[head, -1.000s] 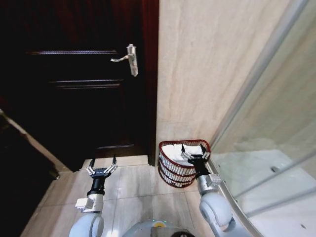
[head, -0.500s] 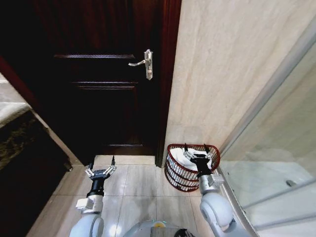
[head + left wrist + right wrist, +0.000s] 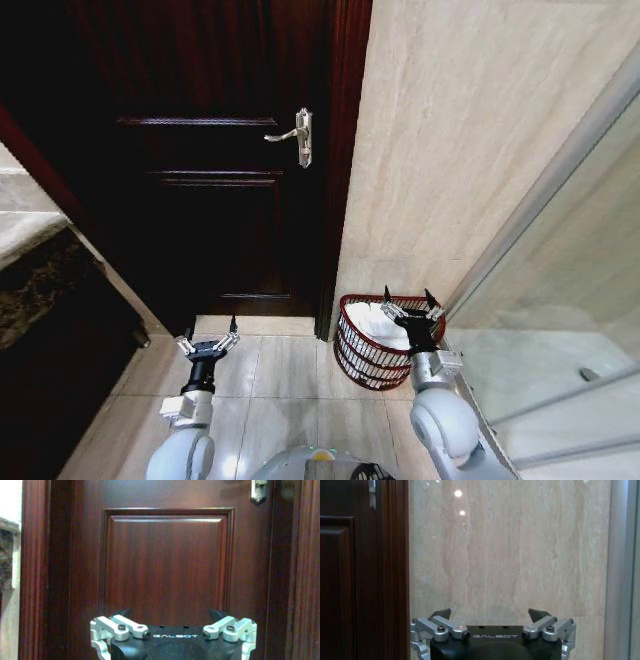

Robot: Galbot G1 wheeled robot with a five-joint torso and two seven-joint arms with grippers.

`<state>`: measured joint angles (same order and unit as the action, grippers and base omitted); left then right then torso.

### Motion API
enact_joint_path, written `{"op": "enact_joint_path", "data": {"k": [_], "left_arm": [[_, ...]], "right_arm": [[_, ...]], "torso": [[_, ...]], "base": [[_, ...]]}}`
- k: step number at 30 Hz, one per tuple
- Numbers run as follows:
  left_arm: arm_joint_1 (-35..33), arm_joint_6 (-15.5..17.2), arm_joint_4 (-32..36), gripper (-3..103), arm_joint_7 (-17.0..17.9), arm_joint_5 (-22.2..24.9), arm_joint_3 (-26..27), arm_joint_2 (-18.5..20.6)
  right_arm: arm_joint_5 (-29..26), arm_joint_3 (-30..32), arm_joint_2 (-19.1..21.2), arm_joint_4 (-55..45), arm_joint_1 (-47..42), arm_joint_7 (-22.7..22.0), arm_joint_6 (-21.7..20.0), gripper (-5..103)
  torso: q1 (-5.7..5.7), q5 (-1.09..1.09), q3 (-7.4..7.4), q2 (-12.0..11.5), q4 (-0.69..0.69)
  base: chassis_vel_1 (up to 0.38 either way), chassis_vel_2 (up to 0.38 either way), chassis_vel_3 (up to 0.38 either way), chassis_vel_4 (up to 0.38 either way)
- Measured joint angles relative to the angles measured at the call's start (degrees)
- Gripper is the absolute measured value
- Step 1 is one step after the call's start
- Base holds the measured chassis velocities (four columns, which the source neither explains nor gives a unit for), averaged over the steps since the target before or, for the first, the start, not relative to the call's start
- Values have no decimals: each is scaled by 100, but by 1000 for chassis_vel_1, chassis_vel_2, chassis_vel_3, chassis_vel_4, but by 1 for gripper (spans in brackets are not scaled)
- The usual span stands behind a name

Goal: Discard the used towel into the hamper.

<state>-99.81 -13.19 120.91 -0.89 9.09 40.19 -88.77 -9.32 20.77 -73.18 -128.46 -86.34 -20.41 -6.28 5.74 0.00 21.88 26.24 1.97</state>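
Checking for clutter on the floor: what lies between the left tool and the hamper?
In the head view, bare beige floor tile lies between the open left tool and the hamper, which holds a white towel.

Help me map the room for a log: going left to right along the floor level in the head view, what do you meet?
Dark stone counter → left gripper, open, over the tiled floor → dark red-brown wire hamper with a white towel inside → right gripper, open, above the hamper → glass shower panel.

We see the hamper (image 3: 372, 352) (round, dark red openwork) upright on the floor tiles against the beige wall, the white towel (image 3: 380, 322) lying inside it.
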Motion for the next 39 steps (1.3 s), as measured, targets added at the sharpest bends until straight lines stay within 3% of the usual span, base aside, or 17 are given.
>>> {"op": "enact_joint_path", "data": {"k": [11,29,39], "left_arm": [[62,16,-45,100,9,16,19,35],[152,-7,-118,100,-7,27,-15,46],[139,-28,-135,100,-13,27,2,36]], "right_arm": [[83,-21,49,65,7,284,-220,100],[54,-125,30,97,43,140,-431,100],[106,-204,17,117,39,114,-485,100]], "torso": [[108,0,157,267,1],[291,0,436,728,1],[355,0,521,876,0]], "base": [[0,0,0,0],[0,0,0,0],[0,0,0,0]]}}
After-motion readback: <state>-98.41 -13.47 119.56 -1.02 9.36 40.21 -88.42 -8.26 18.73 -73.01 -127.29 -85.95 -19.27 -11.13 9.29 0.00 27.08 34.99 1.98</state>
